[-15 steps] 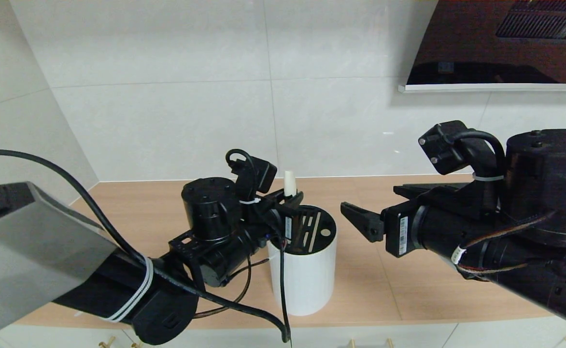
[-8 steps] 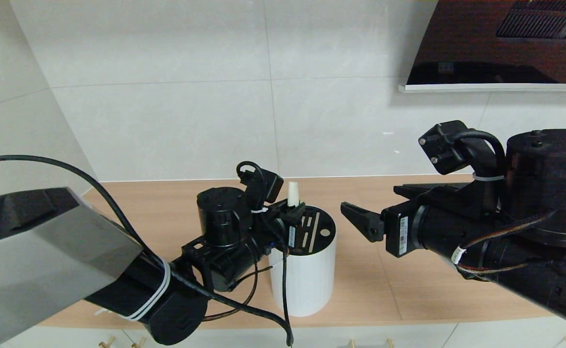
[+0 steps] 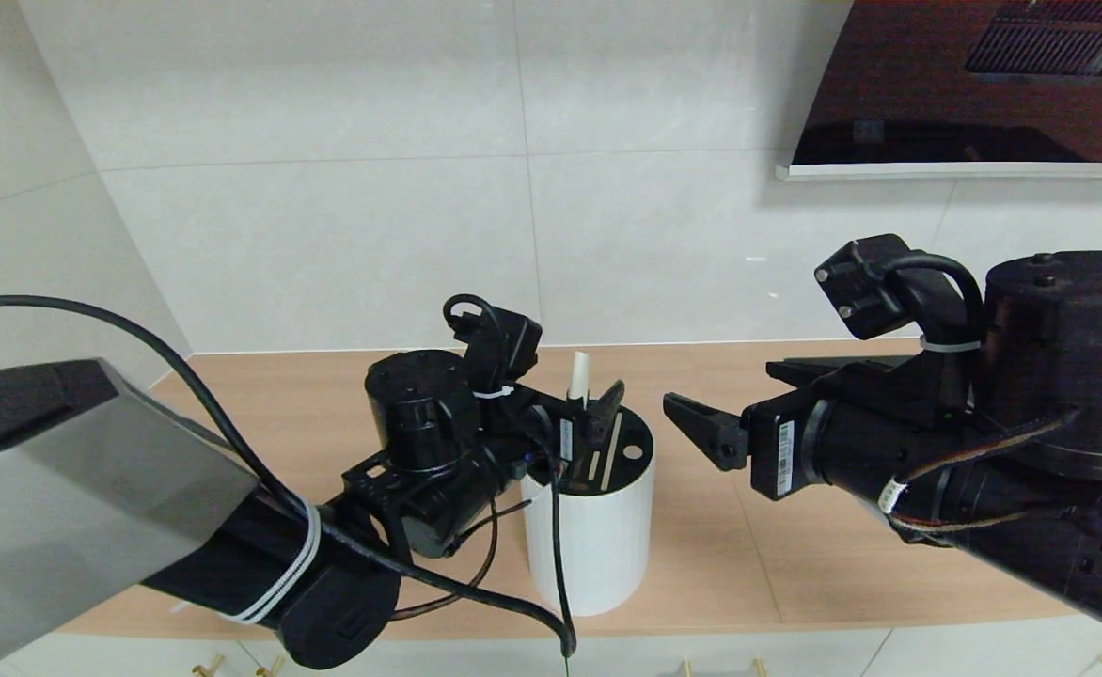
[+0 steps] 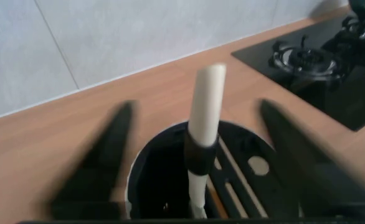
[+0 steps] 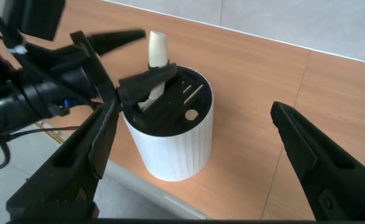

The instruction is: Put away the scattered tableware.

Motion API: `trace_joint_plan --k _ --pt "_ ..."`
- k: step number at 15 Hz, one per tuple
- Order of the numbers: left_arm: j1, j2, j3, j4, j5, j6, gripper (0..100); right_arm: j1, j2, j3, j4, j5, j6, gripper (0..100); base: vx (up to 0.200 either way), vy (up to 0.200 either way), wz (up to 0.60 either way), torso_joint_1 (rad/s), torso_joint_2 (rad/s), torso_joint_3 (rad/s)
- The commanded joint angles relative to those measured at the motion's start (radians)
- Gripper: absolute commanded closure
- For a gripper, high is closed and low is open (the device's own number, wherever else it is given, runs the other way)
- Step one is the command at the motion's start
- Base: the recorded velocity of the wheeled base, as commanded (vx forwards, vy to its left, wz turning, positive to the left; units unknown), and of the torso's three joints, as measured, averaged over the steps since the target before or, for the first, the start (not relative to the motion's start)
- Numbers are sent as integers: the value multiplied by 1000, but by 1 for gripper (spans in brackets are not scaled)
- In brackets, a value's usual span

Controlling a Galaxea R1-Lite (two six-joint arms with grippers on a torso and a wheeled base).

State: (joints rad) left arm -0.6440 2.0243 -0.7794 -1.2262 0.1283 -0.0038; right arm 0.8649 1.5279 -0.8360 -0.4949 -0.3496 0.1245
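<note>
I am judging this step to be the release, so I am planning a straight lift of my left hand (image 3: 596,406), keeping both fingers off the white-handled utensil (image 4: 204,106) so that it does not tip or drag out of the white holder (image 3: 598,536) on the tabletop (image 3: 748,564). That hand is spread wide, gripping nothing. The utensil is standing upright between its fingers, apart from both, with its lower end down in the holder. My right hand (image 3: 718,385) is hanging open and empty beside the holder.

White holder (image 3: 593,536) with black slotted top; cream handle (image 3: 577,374) banded black.
</note>
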Motion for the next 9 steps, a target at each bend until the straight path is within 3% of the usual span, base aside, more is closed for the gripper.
trace_joint_plan --k 1,3,6,8,9 --pt "-3 -32 2 -1 1 -1 0 0 2 0 -1 0 0 0 0 0 0 0 0 0" --pt "-8 -93 3 -4 4 -15 0 0 -3 0 -1 -2 0 0 0 0 0 0 0 0" --pt "-8 -308 20 -4 16 -77 0 -26 -124 26 -1 -43 -2 0 0 0 0 0 0 0" --pt "26 -443 54 -1 16 -110 0 -84 -206 49 2 -48 0 0 0 0 0 0 0 0" --pt "87 -541 97 10 10 -111 0 -156 -296 98 6 -71 -8 0 0 0 0 0 0 0"
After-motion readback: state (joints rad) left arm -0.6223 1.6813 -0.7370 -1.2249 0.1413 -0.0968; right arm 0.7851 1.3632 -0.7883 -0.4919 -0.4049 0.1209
